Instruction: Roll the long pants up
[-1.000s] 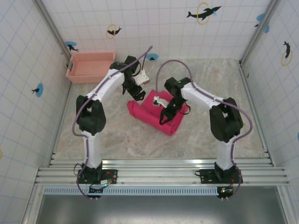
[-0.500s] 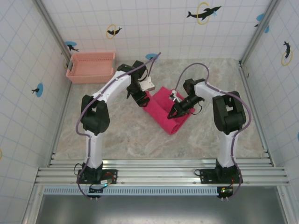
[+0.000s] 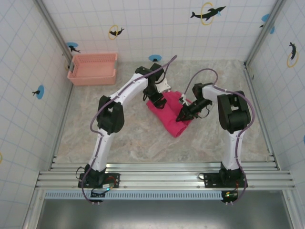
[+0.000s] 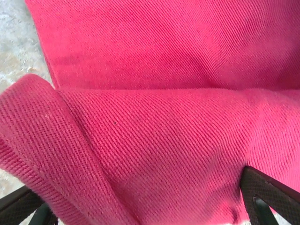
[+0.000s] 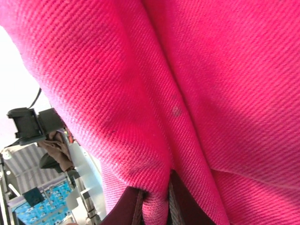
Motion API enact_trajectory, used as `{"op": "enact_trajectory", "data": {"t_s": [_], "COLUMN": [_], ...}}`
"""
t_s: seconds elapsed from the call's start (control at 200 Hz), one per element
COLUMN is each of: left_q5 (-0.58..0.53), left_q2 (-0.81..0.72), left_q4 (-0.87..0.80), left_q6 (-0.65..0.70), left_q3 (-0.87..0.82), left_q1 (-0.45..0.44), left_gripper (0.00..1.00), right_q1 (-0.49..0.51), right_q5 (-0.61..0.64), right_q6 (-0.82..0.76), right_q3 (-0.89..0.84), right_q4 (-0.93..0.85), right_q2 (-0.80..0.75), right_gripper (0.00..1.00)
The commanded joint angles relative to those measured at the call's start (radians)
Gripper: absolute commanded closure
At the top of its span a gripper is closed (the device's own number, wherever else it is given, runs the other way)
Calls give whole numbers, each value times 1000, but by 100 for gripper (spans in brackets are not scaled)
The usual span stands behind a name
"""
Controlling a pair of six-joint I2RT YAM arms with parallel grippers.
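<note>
**Inspector A:** Location and lie of the item?

**Inspector B:** The bright magenta-red soft cloth long pants (image 3: pixel 172 117) lie bunched on the marbled desk (image 3: pixel 119 138), well apart from the pale salmon-pink plastic lattice basket (image 3: pixel 93 68). Their long axis appears to run diagonally away from that basket.

**Inspector A:** Jaws? Handling?

**Inspector B:** Left gripper (image 3: pixel 155 98): jaws wide, a fold bulging between them. Right gripper (image 3: pixel 183 115): jaws narrow, pinching a fold. I judge the fabric light, limp and grippy; take it at a folded edge.

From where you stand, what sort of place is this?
Probably a purpose-built robot test cell: white gridded walls with dolphin stickers, an aluminium rail carrying both arm bases, and a marble-look tabletop holding the long pants and a pink basket.
</note>
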Motion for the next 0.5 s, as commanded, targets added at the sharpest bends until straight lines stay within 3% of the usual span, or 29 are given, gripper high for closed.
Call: {"op": "enact_trajectory", "data": {"t_s": [0.0, 0.16, 0.325, 0.495], "left_q5": [41, 41, 5, 8], "left_q2": [89, 165, 191, 192], "left_q4": [24, 13, 1, -2], "left_q6": [-82, -134, -158, -165], "left_q3": [43, 53, 45, 31], "left_q1": [3, 4, 4, 3], "left_gripper": [3, 3, 2, 3], "right_q1": [-6, 7, 54, 207], "right_q5": [250, 465, 789, 901], "right_q6": [24, 14, -17, -75], "right_q3": [-8, 34, 72, 32], "right_q4": [37, 22, -13, -38], "right_q2": [34, -58, -275, -433], "right_gripper": [95, 86, 57, 48]}}
